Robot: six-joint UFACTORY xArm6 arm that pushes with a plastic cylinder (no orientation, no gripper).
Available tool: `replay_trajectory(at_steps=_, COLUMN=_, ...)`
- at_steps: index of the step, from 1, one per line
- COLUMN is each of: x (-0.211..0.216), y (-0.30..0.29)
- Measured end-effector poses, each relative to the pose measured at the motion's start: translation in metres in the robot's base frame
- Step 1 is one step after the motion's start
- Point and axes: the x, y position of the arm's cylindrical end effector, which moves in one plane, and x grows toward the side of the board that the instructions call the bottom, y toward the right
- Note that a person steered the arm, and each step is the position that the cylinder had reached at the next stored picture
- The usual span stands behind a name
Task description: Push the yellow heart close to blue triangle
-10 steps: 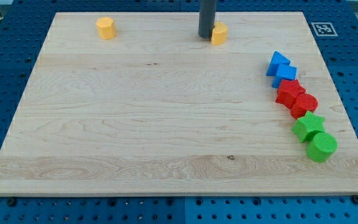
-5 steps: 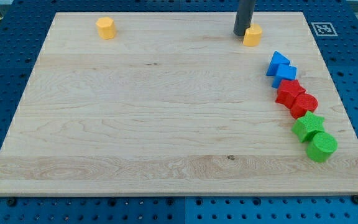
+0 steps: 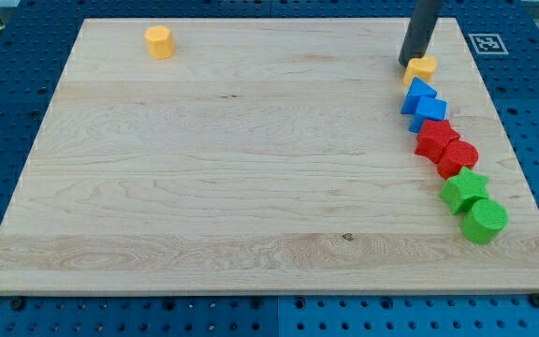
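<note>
Yellow heart (image 3: 422,66): set near the bench (image 3: 251,187) top-right corner, just above the blue triangle (image 3: 419,92), seemingly touching or nearly so.
My tip (image 3: 407,63): pressed against the heart's left side.
Gripper: none fitted; only a rod is seen.
Handling: judged light, rigid, easily slid; contact is best made low and centred, since an off-centre push is likely to spin it.
</note>
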Motion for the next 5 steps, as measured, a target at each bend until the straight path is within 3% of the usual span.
replay_trajectory(at_steps=4, x=0.007, y=-0.004)
replay_trajectory(at_steps=5, x=-0.022, y=-0.003)
